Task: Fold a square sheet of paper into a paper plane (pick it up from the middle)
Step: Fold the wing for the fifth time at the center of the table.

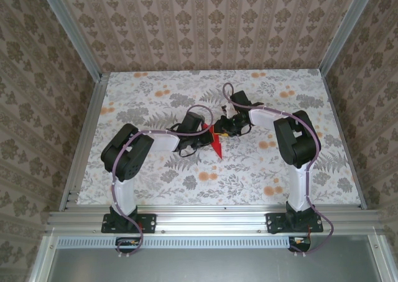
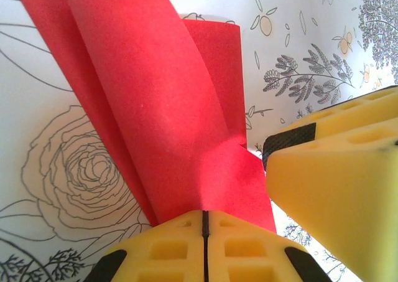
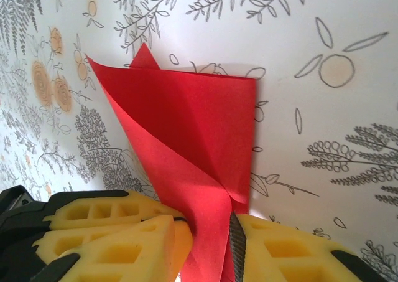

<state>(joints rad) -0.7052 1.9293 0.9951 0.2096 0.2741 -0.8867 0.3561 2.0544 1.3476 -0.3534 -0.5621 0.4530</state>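
- The table (image 1: 155,188) has a floral cloth and an aluminium frame, with patterned walls to the left, to the right and on the side far from the near rail (image 1: 205,220)
- Open cloth lies between the near rail and the red paper (image 1: 217,146); more lies beyond the paper, up to the far wall
- The red paper is about halfway up the table from the near rail, opposite the gap between the two arm bases, and both arms meet at it
- From above, its long axis runs roughly square to the near rail, and a sharp tip points back toward the rail
- The left gripper (image 2: 204,218) has its yellow fingers pressed together on the paper's end; the layers fan up and away from them, and one loose flap curls over the rest
- The right gripper (image 3: 208,225) has the same paper between its parted yellow fingers; above them the sheet opens into a broad folded face with one straight edge and a raised corner
- The two grippers crowd each other: in the left wrist view a right finger (image 2: 336,188) sits just beside the closed left pair
- Farther from the near rail than the bases, the black elbows and lilac cables (image 1: 186,132) bend in on both sides of the paper, leaving it hemmed in left and right
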